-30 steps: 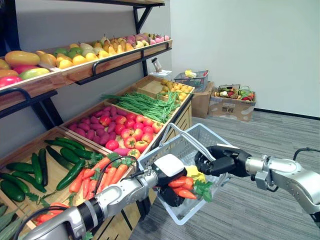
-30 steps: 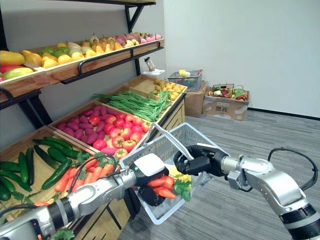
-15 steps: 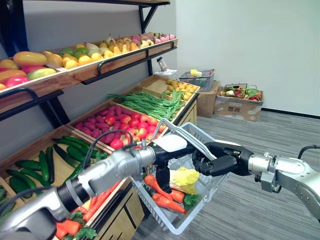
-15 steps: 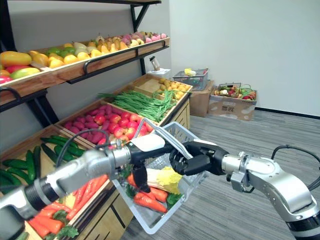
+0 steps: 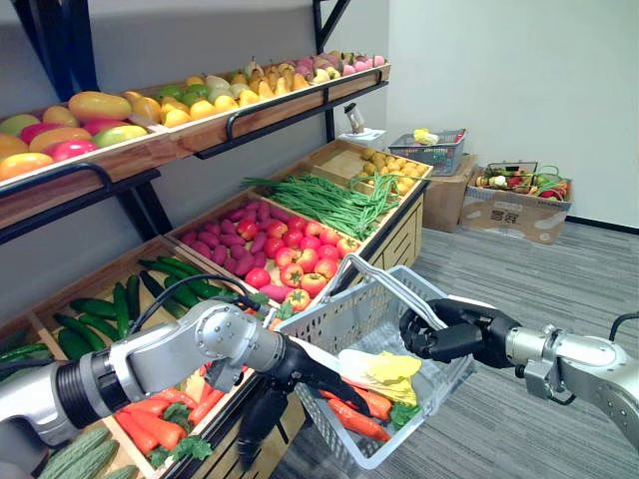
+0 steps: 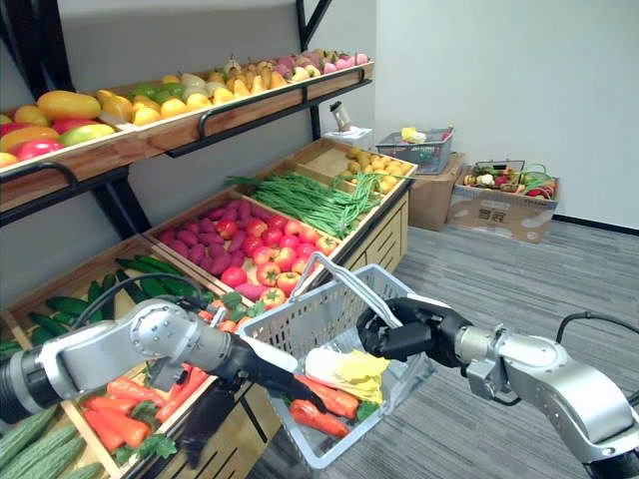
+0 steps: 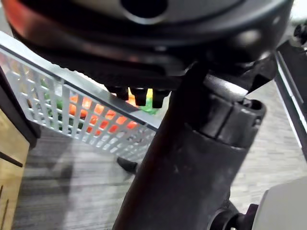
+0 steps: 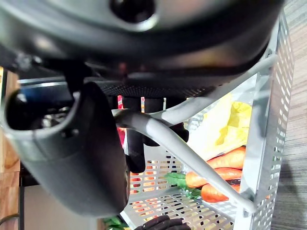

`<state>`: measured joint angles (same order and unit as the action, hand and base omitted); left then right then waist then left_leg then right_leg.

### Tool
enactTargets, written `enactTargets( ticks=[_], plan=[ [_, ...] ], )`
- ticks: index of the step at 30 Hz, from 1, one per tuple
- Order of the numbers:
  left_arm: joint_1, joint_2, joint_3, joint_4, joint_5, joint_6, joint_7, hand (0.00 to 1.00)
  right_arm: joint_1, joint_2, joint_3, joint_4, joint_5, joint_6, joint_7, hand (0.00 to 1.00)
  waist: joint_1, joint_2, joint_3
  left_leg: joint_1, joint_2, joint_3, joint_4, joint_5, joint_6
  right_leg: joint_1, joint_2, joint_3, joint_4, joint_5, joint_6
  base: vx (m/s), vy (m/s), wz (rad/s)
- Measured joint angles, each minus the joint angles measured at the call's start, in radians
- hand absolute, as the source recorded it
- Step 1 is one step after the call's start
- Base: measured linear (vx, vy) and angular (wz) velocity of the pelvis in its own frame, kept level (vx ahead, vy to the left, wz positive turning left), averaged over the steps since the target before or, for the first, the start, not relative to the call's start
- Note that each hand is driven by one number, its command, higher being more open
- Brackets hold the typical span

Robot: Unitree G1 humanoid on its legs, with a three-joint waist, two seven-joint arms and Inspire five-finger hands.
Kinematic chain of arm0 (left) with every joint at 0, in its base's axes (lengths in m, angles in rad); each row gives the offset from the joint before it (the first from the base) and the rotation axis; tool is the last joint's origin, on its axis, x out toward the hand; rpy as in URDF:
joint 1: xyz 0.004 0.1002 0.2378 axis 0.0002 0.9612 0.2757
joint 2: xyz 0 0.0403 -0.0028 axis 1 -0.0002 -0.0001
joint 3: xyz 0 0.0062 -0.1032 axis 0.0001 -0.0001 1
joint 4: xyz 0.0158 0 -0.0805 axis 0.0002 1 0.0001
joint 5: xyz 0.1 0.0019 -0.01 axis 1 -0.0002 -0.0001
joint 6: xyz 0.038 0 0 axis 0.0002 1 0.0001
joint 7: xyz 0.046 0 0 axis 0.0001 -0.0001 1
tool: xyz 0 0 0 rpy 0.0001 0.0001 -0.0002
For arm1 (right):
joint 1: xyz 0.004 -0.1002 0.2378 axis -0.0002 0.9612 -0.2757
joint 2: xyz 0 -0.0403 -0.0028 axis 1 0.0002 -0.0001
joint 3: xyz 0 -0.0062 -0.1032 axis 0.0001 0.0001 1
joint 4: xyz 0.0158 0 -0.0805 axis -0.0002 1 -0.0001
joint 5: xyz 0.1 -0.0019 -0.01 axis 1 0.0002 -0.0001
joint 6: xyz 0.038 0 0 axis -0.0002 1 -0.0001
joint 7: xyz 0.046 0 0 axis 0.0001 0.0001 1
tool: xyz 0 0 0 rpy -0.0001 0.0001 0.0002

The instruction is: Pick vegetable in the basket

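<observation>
- A white wall (image 5: 499,70) is seen behind.
- The floor (image 5: 519,289) is laid in grey planks.
- A wooden rack (image 5: 160,152) is set at left.
- Boxes (image 5: 514,212) are placed against the wall.

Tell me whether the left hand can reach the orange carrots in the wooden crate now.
Probably yes. The orange carrots lie uncovered in the open wooden crate, just below the left arm, and the left hand, by the white plastic basket, looks empty.

Basket (image 5: 334,319) was pale grey with a slotted grid pattern on its walls, carrots (image 5: 357,421) were orange (tops green), cabbage (image 5: 384,367) was pale yellow shading to white, right hand (image 5: 444,337) was black.
</observation>
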<state>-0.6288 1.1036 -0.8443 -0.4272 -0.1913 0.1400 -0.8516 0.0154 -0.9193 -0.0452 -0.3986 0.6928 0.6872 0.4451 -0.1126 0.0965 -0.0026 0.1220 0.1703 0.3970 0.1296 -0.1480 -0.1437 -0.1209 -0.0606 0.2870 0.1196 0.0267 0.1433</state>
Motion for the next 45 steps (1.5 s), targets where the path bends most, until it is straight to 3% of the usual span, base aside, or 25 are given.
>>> enactTargets(
  ticks=[3, 5, 7, 8, 9, 12, 15, 18, 23, 26, 30, 32, 34, 35, 36, 38, 41, 43, 45],
  plan=[
    [0.081, 0.001, 0.149, -0.022, -0.064, 0.020, 0.102, 1.00, 0.052, 0.052, -0.074, 0.001, 0.000, 0.000, -0.015, 0.00, 0.009, 0.000, 0.000, -0.004, 0.002, -0.005, 0.001, 0.000, 0.000, 0.000, 0.001, -0.005, -0.002, 0.000, 0.000, 0.00, 0.003, 0.03],
    [0.145, -0.003, 0.303, -0.019, -0.084, 0.051, 0.165, 1.00, 0.091, 0.088, -0.137, -0.001, 0.000, 0.000, -0.014, 0.00, 0.014, -0.001, 0.000, -0.005, 0.003, -0.007, 0.002, 0.000, 0.000, 0.000, 0.001, -0.007, -0.002, 0.000, 0.000, 0.00, 0.003, 0.02],
    [0.256, -0.023, 0.533, 0.006, -0.083, 0.068, 0.234, 1.00, 0.142, 0.132, -0.217, -0.002, 0.002, -0.001, -0.013, 0.00, 0.015, -0.001, 0.001, -0.009, 0.005, -0.018, 0.003, 0.000, 0.000, 0.001, 0.001, -0.012, -0.002, 0.000, 0.000, 0.00, 0.004, 0.08],
    [0.337, -0.056, 0.684, 0.032, -0.083, 0.063, 0.277, 1.00, 0.179, 0.158, -0.271, -0.004, 0.002, -0.001, -0.013, 0.00, 0.017, -0.002, 0.001, -0.018, 0.006, -0.025, 0.007, 0.000, 0.000, 0.001, -0.001, -0.019, -0.002, 0.000, 0.000, -0.01, 0.005, 0.12],
    [0.378, -0.077, 0.755, 0.047, -0.084, 0.054, 0.301, 1.00, 0.199, 0.171, -0.298, -0.004, 0.002, -0.001, -0.012, 0.00, 0.019, -0.002, 0.001, -0.019, 0.006, -0.028, 0.008, 0.000, 0.000, 0.001, -0.001, -0.023, -0.003, 0.000, -0.001, -0.01, 0.005, 0.16],
    [0.605, -0.193, 1.095, 0.124, -0.084, -0.007, 0.410, 1.00, 0.300, 0.219, -0.421, 0.005, 0.000, -0.001, -0.010, 0.00, 0.026, -0.010, 0.007, -0.024, 0.007, -0.056, 0.009, 0.002, 0.003, 0.017, -0.007, -0.049, -0.015, -0.001, -0.003, 0.00, 0.002, 0.21],
    [0.787, -0.316, 1.269, 0.149, -0.095, -0.052, 0.470, 1.00, 0.342, 0.238, -0.455, 0.056, -0.004, -0.001, -0.011, 0.00, 0.038, -0.027, 0.010, -0.034, 0.005, -0.082, 0.004, 0.001, 0.005, 0.035, -0.015, -0.073, -0.039, 0.000, -0.006, -0.02, 0.021, 0.25],
    [0.872, -0.447, 1.313, 0.165, -0.124, -0.077, 0.547, 1.00, 0.350, 0.295, -0.455, 0.118, -0.003, -0.001, -0.019, 0.00, 0.063, -0.053, 0.008, -0.057, -0.002, -0.113, -0.001, 0.012, 0.010, 0.033, -0.025, -0.102, -0.060, 0.010, -0.009, 0.01, 0.001, 0.27],
    [0.893, -0.673, 1.406, 0.304, -0.207, -0.091, 0.729, 1.00, 0.326, 0.407, -0.436, 0.275, 0.055, -0.017, -0.084, 0.00, 0.085, -0.061, 0.008, -0.090, -0.011, -0.166, -0.007, 0.022, 0.017, 0.037, -0.038, -0.146, -0.080, 0.015, -0.011, 0.04, 0.000, 0.29],
    [0.933, -0.810, 1.441, 0.398, -0.254, -0.115, 0.870, 1.00, 0.325, 0.554, -0.386, 0.440, 0.057, -0.090, -0.157, 0.00, 0.099, -0.063, 0.010, -0.099, -0.018, -0.203, -0.009, 0.023, 0.021, 0.052, -0.048, -0.181, -0.087, 0.014, -0.012, 0.03, 0.005, 0.32],
    [0.959, -0.916, 1.456, 0.544, -0.351, -0.182, 0.965, 1.00, 0.330, 0.672, -0.315, 0.617, 0.053, -0.179, -0.188, 0.00, 0.112, -0.075, 0.018, -0.101, -0.024, -0.231, -0.004, 0.021, 0.026, 0.076, -0.058, -0.211, -0.098, 0.012, -0.016, -0.02, 0.017, 0.27],
    [0.992, -1.034, 1.495, 0.654, -0.418, -0.255, 1.058, 1.00, 0.368, 0.754, -0.247, 0.700, 0.050, -0.263, -0.227, 0.00, 0.122, -0.087, 0.033, -0.100, -0.029, -0.259, -0.002, 0.018, 0.033, 0.106, -0.066, -0.246, -0.105, 0.001, -0.024, -0.06, 0.013, 0.37],
    [1.002, -1.070, 1.501, 0.686, -0.441, -0.322, 1.122, 1.00, 0.384, 0.785, -0.241, 0.713, 0.051, -0.304, -0.251, 0.00, 0.135, -0.096, 0.034, -0.099, -0.029, -0.275, -0.001, 0.016, 0.034, 0.116, -0.069, -0.264, -0.101, -0.007, -0.024, -0.05, -0.005, 0.43],
    [0.984, -1.117, 1.503, 0.827, -0.447, -0.487, 1.371, 1.00, 0.361, 0.817, -0.235, 0.847, 0.134, -0.406, -0.274, 0.00, 0.158, -0.100, 0.033, -0.091, -0.030, -0.309, 0.011, 0.017, 0.028, 0.143, -0.075, -0.308, -0.080, -0.032, -0.021, -0.02, -0.019, 0.54],
    [0.982, -1.134, 1.514, 0.856, -0.450, -0.505, 1.412, 1.00, 0.362, 0.818, -0.223, 0.867, 0.169, -0.414, -0.276, 0.00, 0.159, -0.101, 0.033, -0.090, -0.031, -0.315, 0.009, 0.017, 0.028, 0.142, -0.076, -0.314, -0.073, -0.038, -0.021, -0.02, -0.021, 0.51],
    [0.982, -1.157, 1.534, 0.878, -0.470, -0.516, 1.445, 1.00, 0.362, 0.819, -0.208, 0.883, 0.201, -0.418, -0.276, 0.00, 0.162, -0.103, 0.033, -0.089, -0.030, -0.317, 0.004, 0.018, 0.026, 0.142, -0.075, -0.319, -0.069, -0.042, -0.020, 0.00, -0.010, 0.09],
    [0.967, -1.181, 1.533, 1.015, -0.470, -0.575, 1.464, 1.00, 0.349, 0.840, -0.213, 0.953, 0.219, -0.475, -0.274, 0.00, 0.163, -0.102, 0.034, -0.084, -0.028, -0.321, -0.003, 0.020, 0.023, 0.145, -0.075, -0.327, -0.060, -0.051, -0.020, 0.01, -0.012, 0.05],
    [0.950, -1.185, 1.518, 1.125, -0.532, -0.596, 1.401, 1.00, 0.344, 0.847, -0.223, 1.007, 0.213, -0.516, -0.260, 0.00, 0.163, -0.103, 0.034, -0.081, -0.028, -0.324, -0.005, 0.021, 0.023, 0.149, -0.076, -0.333, -0.055, -0.058, -0.018, 0.03, -0.014, 0.06],
    [0.945, -1.187, 1.485, 1.237, -0.592, -0.591, 1.283, 1.00, 0.343, 0.851, -0.228, 1.059, 0.212, -0.535, -0.249, 0.00, 0.164, -0.109, 0.037, -0.067, -0.026, -0.324, -0.017, 0.021, 0.021, 0.157, -0.075, -0.335, -0.050, -0.067, -0.017, 0.02, -0.007, 0.02]
  ],
)
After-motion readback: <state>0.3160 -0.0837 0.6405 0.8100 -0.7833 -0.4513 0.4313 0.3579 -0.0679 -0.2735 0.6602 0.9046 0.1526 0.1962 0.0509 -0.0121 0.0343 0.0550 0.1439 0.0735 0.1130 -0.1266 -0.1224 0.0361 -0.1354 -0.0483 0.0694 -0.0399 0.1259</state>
